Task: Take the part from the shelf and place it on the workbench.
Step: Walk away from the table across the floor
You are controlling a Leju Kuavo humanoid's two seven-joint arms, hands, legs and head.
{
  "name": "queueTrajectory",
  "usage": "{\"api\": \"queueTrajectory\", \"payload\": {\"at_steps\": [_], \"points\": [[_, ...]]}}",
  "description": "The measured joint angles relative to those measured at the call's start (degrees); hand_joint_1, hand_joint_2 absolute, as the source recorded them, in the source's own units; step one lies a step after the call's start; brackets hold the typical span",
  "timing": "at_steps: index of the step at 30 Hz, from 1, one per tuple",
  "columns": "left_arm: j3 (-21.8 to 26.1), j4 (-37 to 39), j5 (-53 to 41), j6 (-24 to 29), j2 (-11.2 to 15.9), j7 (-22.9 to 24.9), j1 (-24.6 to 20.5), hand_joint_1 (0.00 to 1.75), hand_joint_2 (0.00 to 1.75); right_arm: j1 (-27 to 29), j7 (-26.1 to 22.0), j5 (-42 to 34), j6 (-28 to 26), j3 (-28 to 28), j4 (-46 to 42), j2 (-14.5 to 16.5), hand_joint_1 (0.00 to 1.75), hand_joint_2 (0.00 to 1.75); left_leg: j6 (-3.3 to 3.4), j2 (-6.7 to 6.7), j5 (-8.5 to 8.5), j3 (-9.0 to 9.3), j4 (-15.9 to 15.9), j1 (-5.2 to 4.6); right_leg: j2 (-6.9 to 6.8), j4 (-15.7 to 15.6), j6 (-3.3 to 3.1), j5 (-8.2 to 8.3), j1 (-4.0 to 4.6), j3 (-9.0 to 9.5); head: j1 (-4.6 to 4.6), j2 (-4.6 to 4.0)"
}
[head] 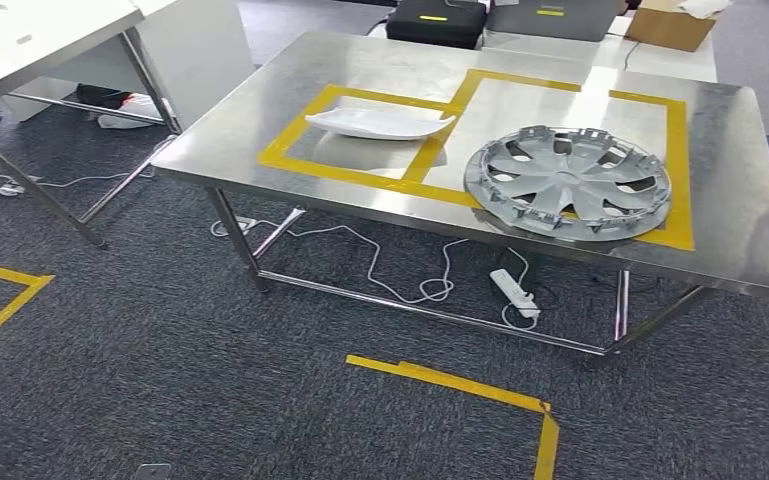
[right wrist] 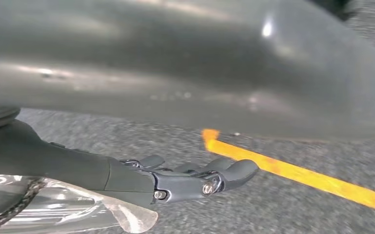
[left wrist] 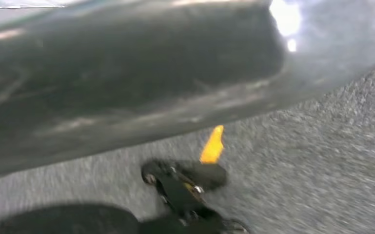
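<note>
Looking down from the head view: stainless steel workbench (head: 290,100) marked with yellow tape squares (head: 676,170), presumably as drop zones; silver plastic wheel cover (head: 568,180) lying flat inside one, long white curved part (head: 378,123) inside the neighbouring square, both seemingly delivered. Left wrist view: blurred grey carpet (left wrist: 322,161) and tape, left hand blurred but visibly empty. Right wrist view: right hand (right wrist: 195,178) hanging over carpet, fingers extended, grasping nothing.

- You see a white power strip (head: 514,293) lying on the carpet under the bench.
- A cardboard box (head: 669,26) sits beyond it.
- Black cases (head: 436,20) sit nearby.
</note>
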Motion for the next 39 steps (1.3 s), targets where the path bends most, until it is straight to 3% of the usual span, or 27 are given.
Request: {"api": "queueTrajectory", "payload": {"at_steps": [2, 3, 4, 5, 7, 9, 10, 12, 13, 14, 17, 18, 20, 22, 23, 25, 27, 28, 30, 31, 32, 33, 34, 36, 37, 38, 39], "points": [[-1.6, 0.2, -1.3, -0.6, -0.1, -0.6, -0.3, 0.00, 0.00, 0.3, -0.2, 0.0, 0.0, 0.0, 0.0, -0.1, 0.00, 0.00, 0.59, -1.31, 1.64, -2.01, 0.1, -0.46, 1.99, 7.2, -0.24, -5.15, 0.10, -1.56, 0.05, 0.00], [-2.2, 0.3, -1.5, -0.8, -0.2, -0.9, -0.4, 0.00, 0.00, 0.3, -0.3, 0.0, 0.0, 0.0, 0.0, -0.2, 0.00, 0.00, 0.69, -2.01, 2.51, -3.10, 0.1, -0.72, 2.28, 10.0, -0.48, -5.79, 0.20, -1.69, 0.07, 0.00], [-2.6, 0.4, -1.6, -0.9, -0.3, -1.0, -0.4, 0.00, 0.00, 0.2, -0.4, 0.0, 0.0, 0.0, 0.0, -0.2, 0.00, 0.00, 0.73, -2.59, 3.32, -4.16, 0.2, -0.93, 2.41, 11.2, -0.78, -5.05, 0.34, -1.17, 0.06, 0.00], [-3.0, 0.6, -1.7, -0.9, -0.4, -1.1, -0.4, 0.00, 0.00, 0.2, -0.5, 0.0, 0.0, 0.0, 0.0, -0.3, 0.00, 0.00, 0.70, -3.19, 4.10, -5.23, 0.4, -1.08, 2.57, 10.6, -1.13, -3.25, 0.52, 0.29, 0.04, 0.00], [-3.5, 0.7, -1.7, -0.9, -0.6, -1.1, -0.4, 0.00, 0.00, 0.0, -0.6, 0.0, 0.0, 0.0, 0.0, -0.4, 0.00, 0.00, 0.52, -4.44, 5.48, -7.09, 0.8, -1.24, 4.20, 4.0, -1.99, -0.45, 0.95, 6.02, 0.06, 0.00], [-4.0, 0.8, -1.7, -0.8, -0.8, -1.1, -0.6, 0.00, 0.00, -0.1, -0.7, 0.0, 0.0, 0.0, 0.0, -0.5, 0.00, 0.00, 0.20, -5.75, 6.92, -8.36, 1.2, -1.44, 6.28, -5.0, -2.58, -1.17, 1.13, 12.21, 0.05, 0.00], [-4.2, 0.8, -1.7, -0.8, -0.8, -1.1, -0.7, 0.00, 0.00, -0.1, -0.7, 0.0, 0.0, 0.0, 0.0, -0.5, 0.00, 0.00, -0.05, -6.32, 7.68, -8.75, 1.2, -1.48, 6.70, -7.7, -2.70, -1.97, 1.18, 13.78, 0.07, 0.00], [-4.3, 1.0, -1.7, -0.8, -0.8, -1.1, -0.6, 0.00, 0.00, -0.3, -0.7, 0.0, 0.0, 0.0, 0.0, -0.5, 0.00, 0.00, -0.64, -7.20, 8.85, -9.38, 1.1, -1.47, 5.66, -9.0, -2.89, -1.83, 1.10, 13.71, 0.06, 0.00], [-4.3, 1.0, -1.7, -0.8, -0.8, -1.1, -0.5, 0.00, 0.00, -0.3, -0.7, 0.0, 0.0, 0.0, 0.0, -0.6, 0.00, 0.00, -0.96, -6.78, 8.25, -9.71, 1.4, -1.42, 4.91, -9.0, -3.18, -1.27, 1.01, 13.24, 0.02, 0.01], [-4.4, 1.1, -1.7, -0.8, -0.8, -1.1, -0.3, 0.00, 0.00, -0.2, -0.7, 0.0, 0.0, 0.0, 0.0, -0.6, 0.00, 0.00, -1.30, -5.85, 6.37, -10.16, 2.8, -1.32, 4.06, -9.0, -3.52, -0.64, 0.93, 12.74, -0.13, 0.01], [-4.5, 1.1, -1.7, -0.8, -0.8, -1.1, -0.4, 0.00, 0.00, 0.1, -0.7, 0.0, 0.0, 0.0, 0.0, -0.6, 0.00, 0.00, -2.57, -2.76, -2.53, -12.22, 13.1, -0.52, 1.26, -8.8, -3.97, 1.05, 0.96, 10.64, -0.47, 0.00], [-4.6, 1.1, -1.6, -0.8, -0.8, -1.1, -0.4, 0.00, 0.00, 0.2, -0.7, 0.0, 0.0, 0.0, 0.0, -0.6, 0.00, 0.00, -2.98, -2.46, -3.65, -12.50, 16.6, -0.19, 0.28, -8.6, -3.87, 1.57, 0.97, 9.72, -0.48, 0.00], [-4.8, 1.2, -1.6, -0.8, -0.8, -1.1, -0.4, 0.00, 0.00, 0.1, -0.7, 0.0, 0.0, 0.0, 0.0, -0.6, 0.00, 0.00, -3.65, -2.09, -1.85, -10.88, 18.9, 0.46, -1.56, -7.8, -3.62, 2.47, 0.93, 7.71, -0.49, 0.00], [-4.8, 1.2, -1.5, -0.8, -0.8, -1.1, -0.3, 0.00, 0.00, -0.1, -0.7, 0.0, 0.0, 0.0, 0.0, -0.6, 0.00, 0.00, -4.06, -0.63, 0.62, -5.55, 13.5, 0.91, -2.93, -6.7, -3.22, 3.13, 0.93, 6.04, -0.50, 0.00], [-4.8, 1.2, -1.4, -0.8, -0.8, -1.1, -0.4, 0.00, 0.00, -0.2, -0.7, 0.0, 0.0, 0.0, 0.0, -0.6, 0.00, 0.00, -4.01, 0.50, 0.42, -2.19, 8.9, 0.87, -3.52, -6.1, -2.92, 3.40, 0.95, 5.38, -0.50, 0.00], [-4.8, 1.2, -1.2, -0.7, -0.8, -1.1, -0.7, 0.00, 0.00, -0.3, -0.5, 0.0, -0.2, 0.0, 0.0, -0.6, 0.00, 0.00, -3.20, 1.93, -1.23, 1.98, 2.2, 0.45, -4.69, -5.3, -2.22, 4.11, 0.97, 4.37, -0.46, 0.00], [-4.8, 1.2, -0.9, -0.6, -0.7, -1.0, -0.6, 0.00, 0.00, -0.4, -0.3, 0.0, -0.3, -0.1, 0.0, -0.6, 0.00, 0.00, -1.89, 1.30, -1.38, 1.78, 0.6, 0.04, -5.61, -5.1, -1.51, 4.93, 0.76, 3.78, -0.40, 0.00], [-4.7, 1.3, -0.8, -0.6, -0.7, -0.9, -0.4, 0.00, 0.00, -0.5, -0.1, -0.1, -0.4, -0.2, 0.0, -0.6, 0.00, 0.00, -1.31, 0.93, -0.82, 1.19, 0.4, -0.02, -4.89, -4.8, -1.14, 4.59, 0.56, 3.48, -0.40, 0.00], [-4.7, 1.3, -0.6, -0.5, -0.6, -0.8, -0.3, 0.00, 0.00, -0.3, 0.1, -0.1, -0.4, -0.2, 0.0, -0.6, 0.00, 0.00, -0.09, 0.07, 0.52, -0.27, 0.2, -0.05, -1.42, -1.8, -0.64, 0.89, 0.25, 2.17, -0.36, 0.00], [-4.7, 1.4, -0.5, -0.4, -0.6, -0.8, -0.3, 0.00, 0.00, -0.2, 0.2, -0.1, -0.5, -0.2, 0.0, -0.6, 0.00, 0.00, 0.31, -0.53, 1.15, -1.21, 0.2, -0.19, 0.58, 1.3, -0.56, -1.97, 0.15, 1.17, -0.29, 0.00], [-4.7, 1.4, -0.3, -0.4, -0.6, -0.8, -0.4, 0.00, 0.00, 0.0, 0.2, -0.1, -0.5, -0.2, 0.0, -0.6, 0.00, 0.00, 0.61, -1.25, 1.81, -2.19, 0.2, -0.37, 1.72, 5.1, -0.65, -4.44, 0.16, 0.09, -0.24, 0.00], [-4.6, 1.4, -0.1, -0.3, -0.6, -0.8, -0.5, 0.00, 0.00, 0.1, 0.2, -0.1, -0.5, -0.2, 0.0, -0.6, 0.00, 0.00, 0.74, -1.96, 2.50, -3.13, 0.2, -0.59, 2.18, 8.5, -0.79, -5.68, 0.21, -0.66, -0.19, 0.00], [-4.5, 1.4, 0.3, -0.2, -0.6, -0.8, -0.4, 0.00, 0.00, 0.2, 0.1, -0.1, -0.5, -0.2, 0.0, -0.6, 0.00, 0.00, 0.80, -2.63, 3.23, -4.08, 0.2, -0.79, 2.37, 10.7, -0.99, -5.40, 0.30, -0.89, -0.17, 0.00], [-4.1, 1.4, 0.9, -0.1, -0.6, -0.9, -0.3, 0.00, 0.00, 0.2, 0.0, -0.1, -0.6, -0.2, 0.0, -0.6, 0.00, 0.00, 0.72, -3.91, 4.69, -5.88, 0.4, -1.07, 2.77, 9.9, -1.56, -1.57, 0.51, 1.20, -0.19, 0.01], [-3.9, 1.4, 1.0, 0.0, -0.6, -1.0, -0.3, 0.00, 0.00, 0.2, -0.1, -0.1, -0.6, -0.2, 0.0, -0.6, 0.00, 0.00, 0.61, -4.61, 5.37, -6.64, 0.5, -1.13, 3.67, 6.7, -1.90, 0.18, 0.58, 3.69, -0.19, 0.01], [-3.8, 1.4, 1.1, 0.1, -0.6, -1.2, -0.3, 0.00, 0.00, 0.2, -0.2, -0.1, -0.6, -0.2, 0.0, -0.6, 0.00, 0.00, 0.44, -5.31, 5.95, -7.31, 0.8, -1.26, 4.93, 2.3, -2.21, 0.76, 0.63, 6.91, -0.18, 0.01], [-3.7, 1.4, 1.1, 0.1, -0.6, -1.4, -0.4, 0.00, 0.00, 0.2, -0.3, -0.1, -0.6, -0.2, 0.0, -0.6, 0.00, 0.00, 0.26, -5.96, 6.49, -7.81, 1.0, -1.38, 6.08, -2.1, -2.31, 0.22, 0.58, 9.73, -0.21, 0.00]]}}
